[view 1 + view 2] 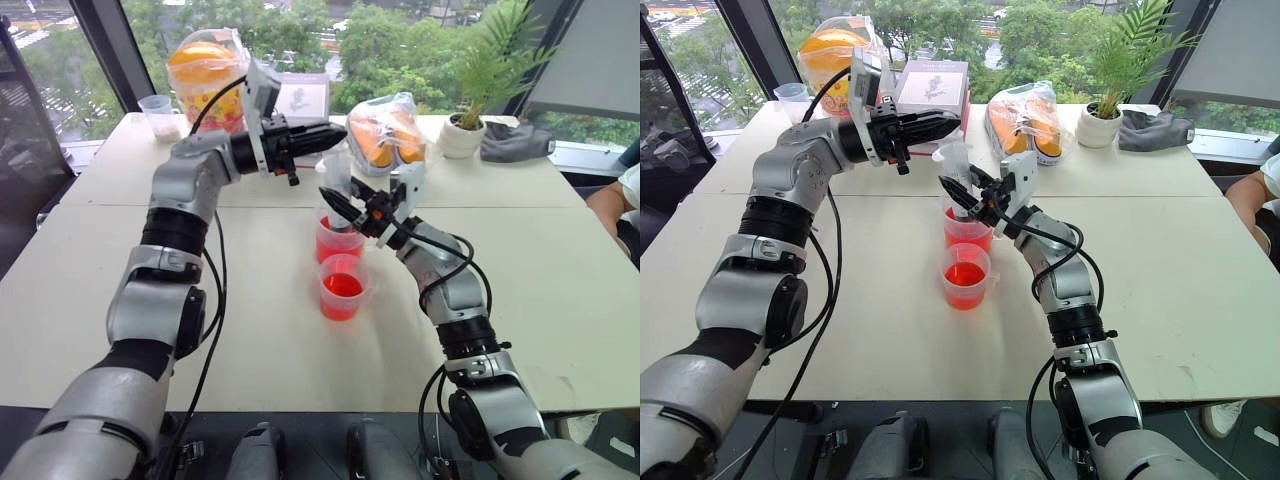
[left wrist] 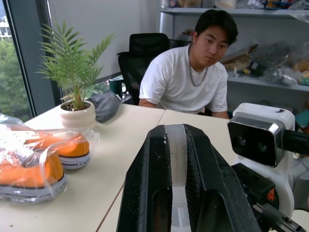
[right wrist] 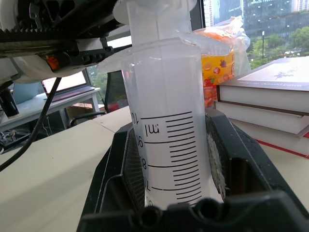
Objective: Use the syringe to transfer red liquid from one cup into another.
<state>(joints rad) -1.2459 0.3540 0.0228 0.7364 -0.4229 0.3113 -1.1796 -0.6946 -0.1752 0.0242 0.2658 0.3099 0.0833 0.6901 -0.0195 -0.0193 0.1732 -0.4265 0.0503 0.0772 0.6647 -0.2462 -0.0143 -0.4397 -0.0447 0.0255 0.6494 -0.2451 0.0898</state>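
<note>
The right gripper [image 1: 958, 192] clamps the syringe [image 1: 956, 172] upright over the farther cup [image 1: 967, 233]; the left gripper [image 1: 945, 124] apparently pinches its plunger top.

Near half of table [image 1: 120, 330] is bare, room on both sides of the two cups. Far cup [image 1: 338, 240] and near cup [image 1: 342, 288] stand touching mid-table, syringe [image 1: 958, 170] upright over the far one. Far edge crowded: snack bag [image 1: 205, 65], books [image 1: 932, 85], shoes [image 1: 388, 130], plant [image 1: 462, 135], small cup [image 1: 160, 115]. Person [image 1: 620, 205] at right edge.
</note>
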